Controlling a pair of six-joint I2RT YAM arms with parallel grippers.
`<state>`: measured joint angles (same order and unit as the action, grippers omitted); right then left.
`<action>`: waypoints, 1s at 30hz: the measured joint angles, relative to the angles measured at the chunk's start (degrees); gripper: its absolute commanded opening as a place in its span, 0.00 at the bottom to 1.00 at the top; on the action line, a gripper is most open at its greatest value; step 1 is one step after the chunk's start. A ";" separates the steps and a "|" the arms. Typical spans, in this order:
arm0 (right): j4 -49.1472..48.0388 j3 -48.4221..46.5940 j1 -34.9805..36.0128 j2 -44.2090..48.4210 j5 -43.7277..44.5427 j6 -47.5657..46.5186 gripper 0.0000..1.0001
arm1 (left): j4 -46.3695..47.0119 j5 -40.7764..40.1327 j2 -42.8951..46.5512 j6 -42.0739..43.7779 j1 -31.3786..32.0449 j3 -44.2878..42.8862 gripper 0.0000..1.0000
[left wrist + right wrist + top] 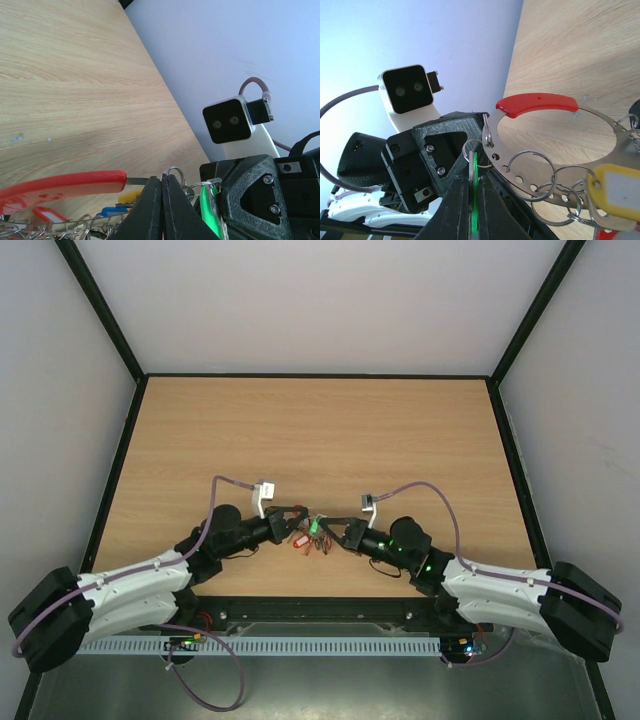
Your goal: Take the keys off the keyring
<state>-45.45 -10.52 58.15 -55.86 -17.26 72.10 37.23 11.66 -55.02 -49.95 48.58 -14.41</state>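
Note:
The keyring is a flat perforated metal band with a red sleeve, held up between both grippers. My left gripper is shut on the band beside the sleeve. My right gripper is shut on a green key tag, whose split ring hooks through the band. The other keys hang below, with yellow and blue tags. From above, the two grippers meet tip to tip over the key cluster.
The wooden table stretches away behind the grippers, bounded by black edges and pale walls. Several loose split rings dangle from the band. Each wrist camera shows in the other arm's view.

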 measured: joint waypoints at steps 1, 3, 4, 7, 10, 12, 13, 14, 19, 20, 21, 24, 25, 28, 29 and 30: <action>0.81 0.02 0.00 0.83 0.42 -0.11 0.02 | -0.26 -0.04 0.31 0.11 0.00 0.00 0.02; 2.40 0.07 0.00 2.08 1.05 -0.35 0.02 | -0.83 -0.13 0.92 0.42 0.00 -0.02 0.02; 3.15 0.11 0.00 2.54 1.25 -0.55 0.02 | -1.14 -0.15 1.11 0.55 0.00 -0.02 0.02; 4.37 0.33 0.00 3.37 1.92 -1.07 0.02 | -2.62 -0.79 1.38 0.92 -0.02 -0.13 0.02; 5.33 0.90 0.00 3.41 2.32 -1.40 0.02 | -4.37 -0.83 1.38 1.18 -0.11 -0.68 0.02; 5.86 1.62 0.00 3.41 2.51 -1.53 0.02 | -5.84 -0.52 1.38 1.51 -0.11 -1.40 0.02; 6.08 1.88 0.00 3.41 2.62 -1.60 0.02 | -6.34 -0.35 1.38 1.62 -0.11 -1.73 0.02; 6.29 2.19 0.00 3.39 2.64 -1.64 0.02 | -6.95 -0.07 1.38 1.81 -0.11 -2.21 0.02; 6.38 2.58 0.00 3.43 2.49 -2.49 0.02 | -8.94 1.92 1.38 3.06 -0.13 -3.98 0.15; 6.45 2.58 0.00 3.50 2.27 -2.84 0.02 | -9.09 2.58 1.38 3.63 -0.26 -4.09 0.20; 6.67 2.58 -0.02 3.69 1.92 -3.54 0.02 | -9.35 3.30 1.38 4.20 -0.48 -4.20 0.24; 8.81 2.43 -0.37 5.25 0.09 -6.23 0.02 | -9.88 6.40 1.42 6.32 -1.40 -4.50 0.36; 9.77 2.23 -0.68 5.77 -0.90 -7.10 0.02 | -10.08 7.39 1.46 7.17 -1.73 -4.63 0.39; 11.82 1.18 -2.25 6.82 -5.01 -9.60 0.02 | -12.09 11.28 1.90 10.43 -2.51 -6.19 0.40; 12.11 0.81 -2.84 6.93 -6.56 -10.27 0.02 | -12.85 12.52 2.08 11.78 -2.64 -7.04 0.40; 12.15 0.55 -3.41 6.95 -8.33 -10.84 0.02 | -13.51 13.51 2.21 12.87 -2.67 -7.82 0.40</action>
<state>-33.30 -9.98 54.74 -48.90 -25.58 61.25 23.73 25.17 -52.82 -37.08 45.91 -22.24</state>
